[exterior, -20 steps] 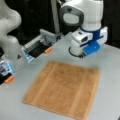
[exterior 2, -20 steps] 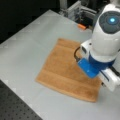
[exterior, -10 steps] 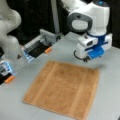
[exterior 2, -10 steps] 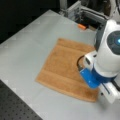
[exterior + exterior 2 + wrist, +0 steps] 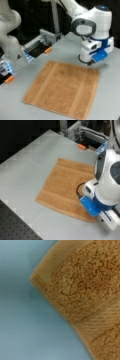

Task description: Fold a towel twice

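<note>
Front view, tool (image 5: 89, 63) over flat unfolded towel (image 5: 62, 87) corner, grip state unclear, orange-tipped fixtures (image 5: 48, 50) behind on tabletop (image 5: 110, 100).

I am looking into a robotics lab, not a home. The grey tabletop (image 5: 30, 167) meets a black perforated optical breadboard (image 5: 15, 225) at a front view's bottom, and a second pale robot arm (image 5: 8, 32) stands beside aluminium frame rails (image 5: 51, 36) against black.
</note>
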